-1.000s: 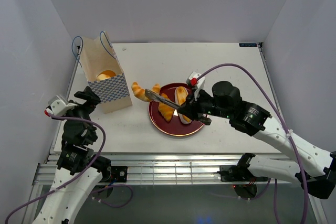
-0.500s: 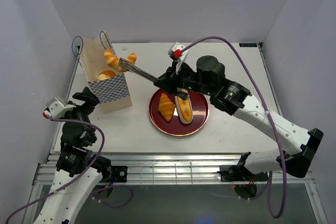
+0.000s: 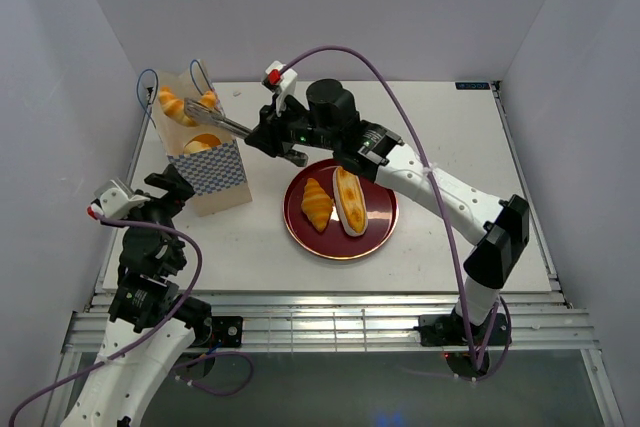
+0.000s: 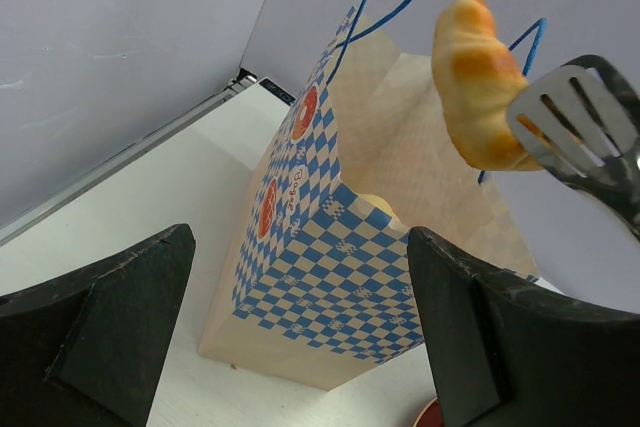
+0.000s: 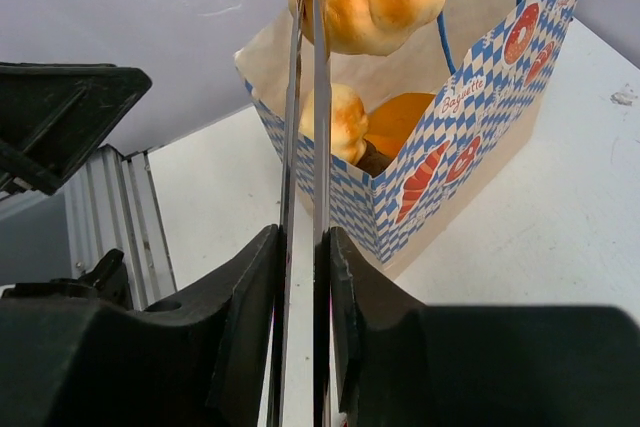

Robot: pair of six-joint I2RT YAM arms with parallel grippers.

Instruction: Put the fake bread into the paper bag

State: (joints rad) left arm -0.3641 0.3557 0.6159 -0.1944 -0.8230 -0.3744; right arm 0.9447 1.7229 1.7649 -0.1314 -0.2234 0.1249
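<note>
The right fingers (image 3: pixel 280 139) are closed tight on the handles of a pair of metal tongs (image 3: pixel 225 123). In the right wrist view the two thin blades run straight out between them with almost no gap. The fingers touch only the tongs. The slotted tips of the tongs pinch a golden croissant (image 3: pixel 185 105) at its middle, so both horns stick out to either side.

That croissant hangs in the air above the open top of the paper bag (image 3: pixel 212 172) and is not yet inside it. The bag stands upright at the back left of the desk (image 3: pixel 440 127), its blue-and-white checkered band above a plain tan bottom and its thin blue cord handles up. Other bread already lies in it: the right wrist camera shows a pale bun (image 5: pixel 338 119) and an orange-brown piece beside it.

The left fingers (image 3: pixel 170 185) are spread wide and hold nothing. They sit high, near the checkered side of the bag, and the left wrist view shows them apart from the paper.

A second croissant (image 3: pixel 317 203) and an oblong roll (image 3: pixel 350 201) lie side by side on a dark red plate (image 3: pixel 340 250), just right of the bag.
</note>
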